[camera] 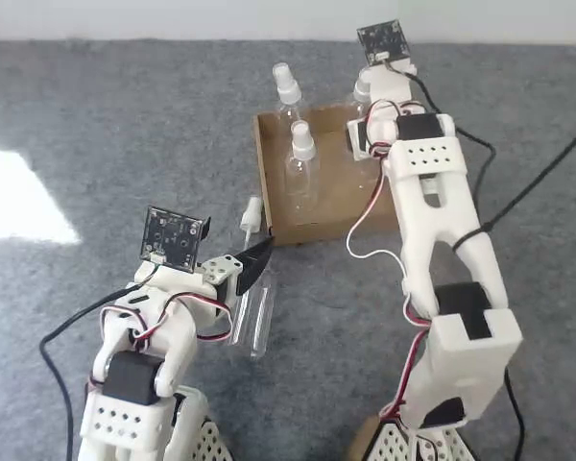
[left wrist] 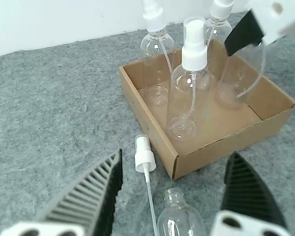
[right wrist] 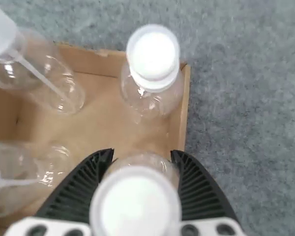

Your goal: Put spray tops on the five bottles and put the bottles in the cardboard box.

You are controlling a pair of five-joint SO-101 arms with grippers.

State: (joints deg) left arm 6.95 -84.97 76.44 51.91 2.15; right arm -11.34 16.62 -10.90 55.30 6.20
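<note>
Grey carpet (camera: 96, 115) holds the cardboard box (camera: 264, 178), where three capped bottles (left wrist: 189, 83) stand. The right gripper (right wrist: 141, 155) is clamped on a fourth bottle (right wrist: 135, 201) inside the box. The left gripper (left wrist: 176, 155), fingers wide apart, hangs over the uncapped bottle (left wrist: 179, 219) and spray top (left wrist: 144, 157) lying just outside the box. Best to grip the top by its head and feed the tube straight into the neck.
</note>
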